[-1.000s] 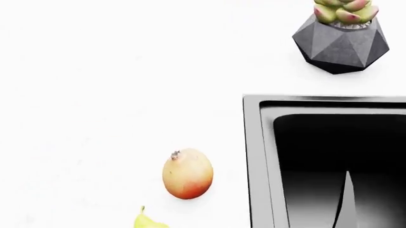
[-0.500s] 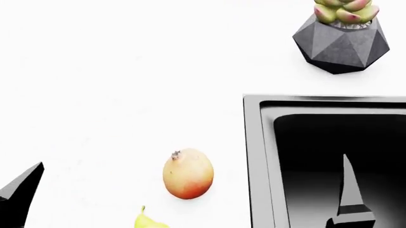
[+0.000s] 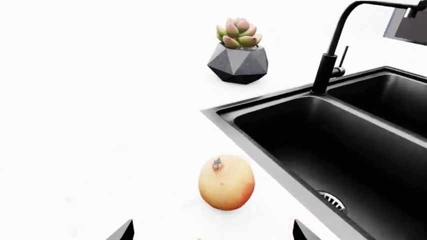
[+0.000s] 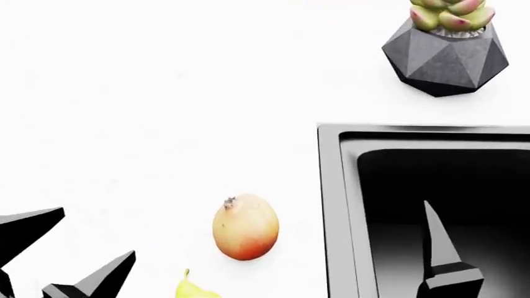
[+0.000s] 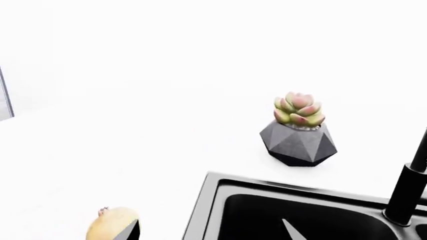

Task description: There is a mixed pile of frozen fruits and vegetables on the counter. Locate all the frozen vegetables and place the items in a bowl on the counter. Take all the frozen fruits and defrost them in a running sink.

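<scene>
On the white counter (image 4: pixel 149 124) lies an egg-shaped yellow-orange fruit (image 4: pixel 245 226) with a red blush, just left of the dark sink (image 4: pixel 331 205). A yellow-green pear-like fruit (image 4: pixel 193 289) peeks in at the head view's bottom edge. My left gripper (image 4: pixel 98 232) is open, hanging left of both fruits; its wrist view has the blushed fruit (image 3: pixel 227 181) ahead of its open jaws (image 3: pixel 212 235). My right gripper (image 5: pixel 210 234) is open too. One finger (image 4: pixel 437 248) is over the sink basin, the other near the fruit (image 5: pixel 110 225). The vegetables and the bowl are out of view.
A dark faceted pot (image 4: pixel 445 59) with a green-pink succulent stands on the counter behind the sink. A tall black faucet (image 3: pixel 327 65) rises at the sink's back rim between its two basins. A steel strainer drain (image 3: pixel 331 199) sits in the near basin.
My left gripper's fingers have come up into the head view at the bottom left. The right finger over the sink has risen and shifted left. The fruits have not moved.
</scene>
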Available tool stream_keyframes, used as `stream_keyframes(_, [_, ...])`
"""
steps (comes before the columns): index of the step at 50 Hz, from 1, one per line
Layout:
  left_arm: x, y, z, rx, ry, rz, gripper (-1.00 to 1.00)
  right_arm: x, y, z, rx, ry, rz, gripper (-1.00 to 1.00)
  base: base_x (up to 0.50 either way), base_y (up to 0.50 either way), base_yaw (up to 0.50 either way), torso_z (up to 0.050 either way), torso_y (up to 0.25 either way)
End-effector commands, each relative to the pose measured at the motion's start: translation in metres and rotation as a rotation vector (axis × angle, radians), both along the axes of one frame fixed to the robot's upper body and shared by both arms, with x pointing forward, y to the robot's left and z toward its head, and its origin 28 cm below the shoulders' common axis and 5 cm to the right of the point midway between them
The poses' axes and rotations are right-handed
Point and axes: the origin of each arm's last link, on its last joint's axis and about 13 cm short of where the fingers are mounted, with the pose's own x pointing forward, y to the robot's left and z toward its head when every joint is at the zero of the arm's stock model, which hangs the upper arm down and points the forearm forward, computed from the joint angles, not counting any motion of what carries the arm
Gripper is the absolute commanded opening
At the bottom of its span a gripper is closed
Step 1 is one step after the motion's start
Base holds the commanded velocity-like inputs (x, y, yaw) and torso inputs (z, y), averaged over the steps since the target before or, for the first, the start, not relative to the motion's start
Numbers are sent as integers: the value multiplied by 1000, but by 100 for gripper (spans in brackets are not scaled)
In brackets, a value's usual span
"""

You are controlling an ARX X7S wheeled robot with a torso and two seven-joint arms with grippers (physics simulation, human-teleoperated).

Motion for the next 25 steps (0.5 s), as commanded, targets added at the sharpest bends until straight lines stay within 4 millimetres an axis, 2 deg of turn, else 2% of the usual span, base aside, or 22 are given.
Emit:
stream_keyframes(1, [5, -15, 2, 11, 71, -50, 100, 1, 0, -1, 5, 21, 20, 100, 0, 0, 0, 0, 0])
stream_keyframes(10, [1, -28, -10, 45, 141, -63, 100, 1, -1, 1, 0, 15, 13, 100, 0, 0, 0, 0, 0])
stream_keyframes(16, [6, -28, -15, 45, 168, -30, 100, 2, 0, 0, 1, 19, 13, 100, 0, 0, 0, 0, 0])
stream_keyframes(25, [2, -35, -26, 59, 191, -49, 100, 6, 3, -3, -7, 30, 25, 100, 0, 0, 0, 0, 0])
